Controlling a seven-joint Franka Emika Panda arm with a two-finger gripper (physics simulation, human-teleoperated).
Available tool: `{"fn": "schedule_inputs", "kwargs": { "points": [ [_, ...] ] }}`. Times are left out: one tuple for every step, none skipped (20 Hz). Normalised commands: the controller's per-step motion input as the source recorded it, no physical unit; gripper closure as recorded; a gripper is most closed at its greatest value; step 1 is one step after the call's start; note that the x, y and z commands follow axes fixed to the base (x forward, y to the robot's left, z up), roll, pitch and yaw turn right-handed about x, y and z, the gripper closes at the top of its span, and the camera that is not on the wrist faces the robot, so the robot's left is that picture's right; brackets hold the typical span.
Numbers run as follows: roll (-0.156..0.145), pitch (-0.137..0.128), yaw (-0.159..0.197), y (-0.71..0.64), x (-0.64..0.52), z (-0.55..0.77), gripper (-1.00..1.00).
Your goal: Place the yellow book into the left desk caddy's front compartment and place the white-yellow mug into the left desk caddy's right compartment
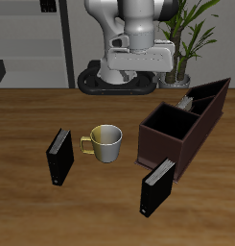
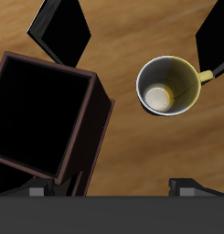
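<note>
Mug first: the white-yellow mug [image 1: 106, 142] stands upright on the wooden worktop [image 1: 23, 125], its yellow handle pointing to nine o'clock in the exterior view, and nothing touches it. At its three o'clock, a little apart, sits the left desk caddy [image 1: 181, 130], a dark maroon box running away toward one o'clock. Its right compartment [image 1: 167, 123] (the big square bin at the near end) is open-topped with a dark inside. The yellow book [image 1: 191, 101] shows as a pale sliver in one of the narrow slots farther back; which slot I cannot tell. One black book [image 1: 58, 157] stands at the mug's eight o'clock, another black book [image 1: 155, 187] at its five o'clock, just before the caddy's near corner.

From the wrist view, the mug [image 2: 171, 87] and the square bin [image 2: 45, 114] lie side by side below the gripper [image 2: 122, 187]. Only the tips of the jaws show, set well apart and holding nothing.
</note>
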Motion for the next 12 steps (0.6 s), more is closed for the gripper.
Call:
{"fn": "schedule_inputs", "kwargs": {
  "points": [
    [-0.005,0.048,-0.023,-0.32,0.21,0.01,-1.0],
    [-0.13,-0.047,0.098,-0.58,0.27,0.08,-1.0],
    [-0.026,0.025,-0.022,-0.44,0.22,-0.01,-1.0],
    [-0.088,0.004,0.017,-0.75,0.27,-0.07,-1.0],
    [-0.022,0.005,0.048,-0.23,0.11,-0.06,-1.0],
    [-0.034,0.046,0.022,-0.39,0.17,-0.16,-1.0],
    [-0.046,0.032,-0.014,-0.25,0.11,-0.1,-1.0],
    [-0.015,-0.016,0.049,-0.29,0.04,-0.08,-1.0],
    [-0.065,0.021,-0.064,-0.34,0.12,-0.08,-1.0],
    [-0.027,-0.01,-0.009,-0.32,0.06,-0.02,-1.0],
    [-0.023,-0.019,0.005,-0.18,0.03,0.0,-1.0],
    [-0.051,-0.007,-0.083,-0.89,0.29,0.04,-1.0]
  ]
}}
